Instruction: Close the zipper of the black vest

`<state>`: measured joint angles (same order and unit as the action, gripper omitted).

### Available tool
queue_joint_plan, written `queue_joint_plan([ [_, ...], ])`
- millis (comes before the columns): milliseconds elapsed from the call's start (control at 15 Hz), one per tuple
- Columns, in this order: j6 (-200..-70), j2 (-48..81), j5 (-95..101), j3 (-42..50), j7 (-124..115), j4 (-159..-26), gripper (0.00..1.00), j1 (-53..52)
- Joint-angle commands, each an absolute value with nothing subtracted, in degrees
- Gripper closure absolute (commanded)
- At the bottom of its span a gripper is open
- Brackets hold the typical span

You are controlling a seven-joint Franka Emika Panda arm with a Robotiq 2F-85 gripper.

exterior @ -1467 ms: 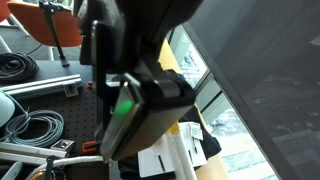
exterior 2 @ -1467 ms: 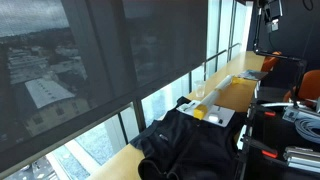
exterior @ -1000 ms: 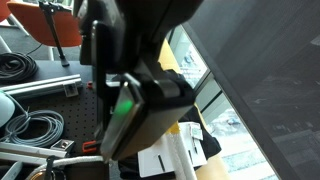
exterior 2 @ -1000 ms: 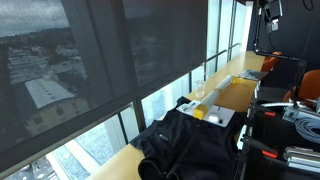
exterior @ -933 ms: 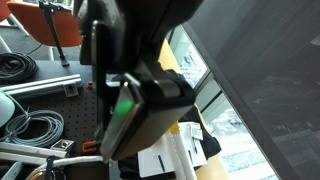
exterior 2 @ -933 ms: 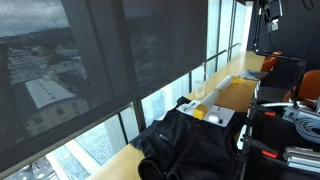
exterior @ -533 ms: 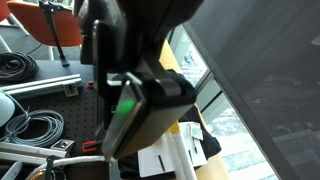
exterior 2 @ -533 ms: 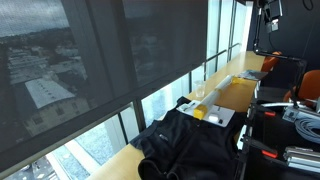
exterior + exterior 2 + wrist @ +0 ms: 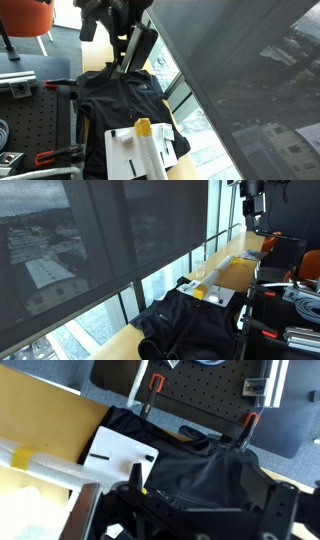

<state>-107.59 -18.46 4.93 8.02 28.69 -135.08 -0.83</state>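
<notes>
The black vest lies flat on the wooden table, collar at the far end; it also shows in the other exterior view and in the wrist view. The zipper is a faint dark line down its front middle, and I cannot tell how far it is closed. My gripper hangs open and empty above the collar end of the vest, apart from it. In the wrist view its two fingers frame the vest. It is small at the top in an exterior view.
White papers with a yellow-capped tube lie on the vest's near end, and show in the wrist view. Red-handled clamps stand on a perforated board. A window runs along the table's edge. An orange chair stands behind.
The arm, which filled one exterior view close to the camera, has moved away; the vest and papers now show there. In the other exterior view the gripper has shifted left at the top.
</notes>
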Motion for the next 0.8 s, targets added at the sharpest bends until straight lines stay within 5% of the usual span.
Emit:
queue_joint_plan([
  [0,-119.34,-13.93,3.20,3.73,26.16,-138.92,0.00,-4.13],
  [733,-146.53,14.97,4.88,-0.52,25.44,-133.98,0.00,-2.88],
])
